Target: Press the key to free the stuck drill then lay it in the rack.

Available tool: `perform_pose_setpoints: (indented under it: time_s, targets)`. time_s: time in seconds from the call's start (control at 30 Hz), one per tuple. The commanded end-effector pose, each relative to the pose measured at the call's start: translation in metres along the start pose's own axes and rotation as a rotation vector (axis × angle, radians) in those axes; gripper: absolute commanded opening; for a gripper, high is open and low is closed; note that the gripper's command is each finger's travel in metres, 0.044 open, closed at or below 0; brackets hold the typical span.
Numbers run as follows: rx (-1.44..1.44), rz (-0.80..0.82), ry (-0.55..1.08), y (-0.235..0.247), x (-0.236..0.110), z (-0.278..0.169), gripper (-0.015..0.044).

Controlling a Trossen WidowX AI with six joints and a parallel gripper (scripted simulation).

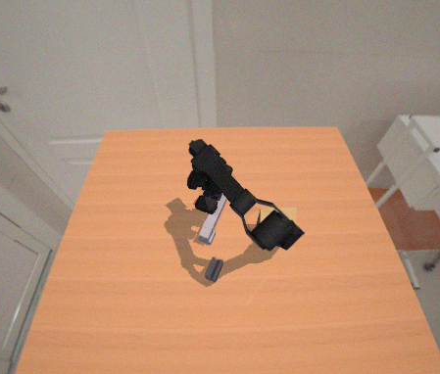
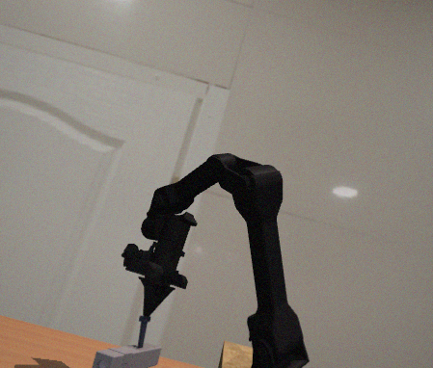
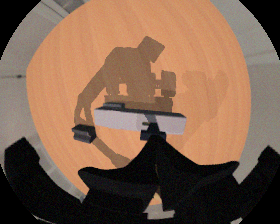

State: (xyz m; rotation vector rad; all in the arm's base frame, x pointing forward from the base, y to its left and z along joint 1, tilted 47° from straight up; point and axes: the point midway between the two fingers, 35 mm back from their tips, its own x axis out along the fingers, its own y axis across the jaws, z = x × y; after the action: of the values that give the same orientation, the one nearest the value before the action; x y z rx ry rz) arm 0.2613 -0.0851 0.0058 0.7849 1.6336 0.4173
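A long pale grey block [image 1: 209,227] [image 2: 127,356] [image 3: 124,120] lies on the orange table [image 1: 118,303]. A thin dark blue post [image 2: 142,332] [image 3: 152,133] stands upright out of its top; I cannot tell whether this is the key or the drill. My gripper [image 2: 146,312] [image 3: 153,137] points straight down with its fingers shut, and the tips touch the top of the post. In the top view the gripper [image 1: 207,203] hangs over the far end of the block. A small dark grey rack [image 1: 214,268] [image 3: 83,132] lies apart from the block, nearer the front of the table.
The arm's base [image 1: 276,230] [image 2: 275,337] stands right of the block, beside a tan block [image 1: 288,213] [image 2: 236,355]. A white cabinet [image 1: 431,157] stands off the table at the right.
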Motion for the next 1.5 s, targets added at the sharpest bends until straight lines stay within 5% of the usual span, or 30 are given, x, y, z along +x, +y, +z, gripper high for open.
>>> perform_pose_setpoints:
  time_s: [0.0,0.73,1.13,1.3,1.47]
  targets:
    - [0.013,0.016,0.057,0.001,0.02,-0.008,0.0]
    - [0.013,0.016,0.057,0.002,0.031,-0.008,0.0]
    - [0.014,0.014,0.057,-0.002,-0.05,0.002,0.0315]
    - [-0.302,-0.001,0.03,0.032,-0.023,0.013,0.044]
    - [-0.965,0.009,0.03,0.1,0.024,0.015,0.044]
